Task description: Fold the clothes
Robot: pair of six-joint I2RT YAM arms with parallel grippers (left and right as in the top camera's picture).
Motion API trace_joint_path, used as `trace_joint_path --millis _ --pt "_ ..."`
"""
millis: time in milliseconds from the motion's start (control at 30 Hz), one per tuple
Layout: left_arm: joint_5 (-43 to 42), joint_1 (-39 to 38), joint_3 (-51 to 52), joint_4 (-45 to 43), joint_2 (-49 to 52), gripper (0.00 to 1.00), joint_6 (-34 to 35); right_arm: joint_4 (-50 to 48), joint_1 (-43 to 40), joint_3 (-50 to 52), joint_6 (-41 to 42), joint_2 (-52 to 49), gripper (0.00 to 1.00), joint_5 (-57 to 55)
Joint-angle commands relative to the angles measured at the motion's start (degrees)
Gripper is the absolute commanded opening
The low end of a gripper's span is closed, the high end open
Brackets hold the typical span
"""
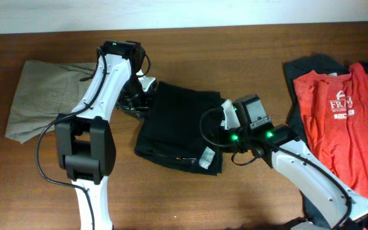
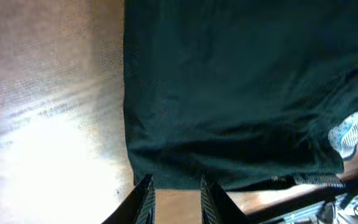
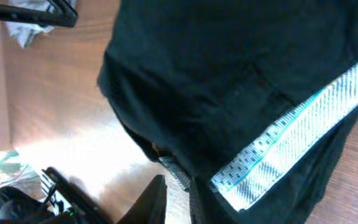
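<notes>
The black shorts [image 1: 177, 128] lie folded in a flat block at mid-table, their white inner waistband showing at the near edge. My left gripper [image 1: 136, 102] is at their left edge. In the left wrist view its fingers [image 2: 174, 183] are open over bare wood, just short of the black shorts [image 2: 229, 93]. My right gripper [image 1: 225, 118] is at the right edge. In the right wrist view its jaws [image 3: 178, 180] are nearly together with the hem of the black shorts [image 3: 229, 74] at the tips, beside the waistband. Whether they pinch the hem is unclear.
Khaki shorts [image 1: 43, 96] lie at the far left of the wooden table [image 1: 190, 191]. A red T-shirt [image 1: 344, 121] with white lettering lies at the right on top of a dark garment [image 1: 299, 70]. My left arm's base stands near the front left.
</notes>
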State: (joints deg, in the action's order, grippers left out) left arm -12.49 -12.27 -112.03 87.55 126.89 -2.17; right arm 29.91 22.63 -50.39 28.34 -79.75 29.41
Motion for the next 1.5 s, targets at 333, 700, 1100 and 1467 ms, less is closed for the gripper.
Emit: trace_joint_path --millis 333,700,1100,1467 --pt "0.4 -3.3 4.8 1.2 -0.5 0.01 -1.0 -12.2 -9.9 -2.5 3.7 -15.8 0.11 -0.5" --pt "7.0 0.2 17.4 -34.1 -0.5 0.01 2.8 -9.1 -16.8 -4.0 -7.5 -14.7 0.07 9.0" --pt "4.9 1.8 -13.0 9.2 -7.5 0.16 2.6 -18.4 -14.8 -3.9 -1.8 -28.9 0.05 0.7" --pt "-21.0 1.9 54.6 -46.4 -27.8 0.99 34.6 0.4 -14.6 -3.9 -11.5 -7.6 0.45 1.9"
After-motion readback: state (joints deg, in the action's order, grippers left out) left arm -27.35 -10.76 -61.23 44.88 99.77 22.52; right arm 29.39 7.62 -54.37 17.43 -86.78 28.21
